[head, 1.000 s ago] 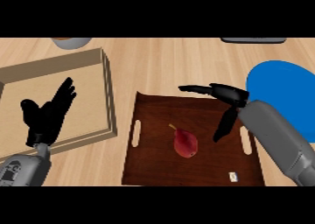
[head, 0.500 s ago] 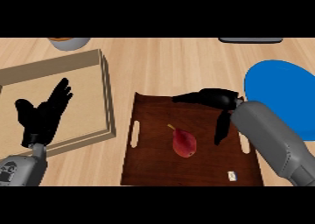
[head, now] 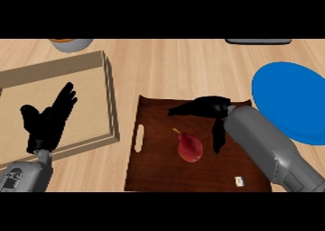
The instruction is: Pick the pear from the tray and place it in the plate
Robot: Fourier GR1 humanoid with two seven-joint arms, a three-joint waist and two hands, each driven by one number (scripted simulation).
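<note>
1. The red pear (head: 190,147) lies on its side on the dark brown tray (head: 152,171), near the tray's middle, its thin stem pointing up and to the left. It is not yet in my grasp.
2. The blue plate (head: 295,97), where the pear must go, sits on the wooden counter (head: 178,63) just beside the tray's right edge, so I judge the carry will be short once I have the fruit.
3. My right hand (head: 208,107) hangs over the tray's upper part, just above and to the right of the pear. My fingers (head: 218,137) are spread apart and hold nothing: the fingers point left, the thumb reaches down beside the pear's right flank. The thumb does not touch the fruit.
4. I judge this spread posture suits closing round the pear from above.
5. My left hand (head: 48,119) rests open, fingers straight and up, over the shallow wooden box (head: 109,90) left of the tray, out of the way of the work.
</note>
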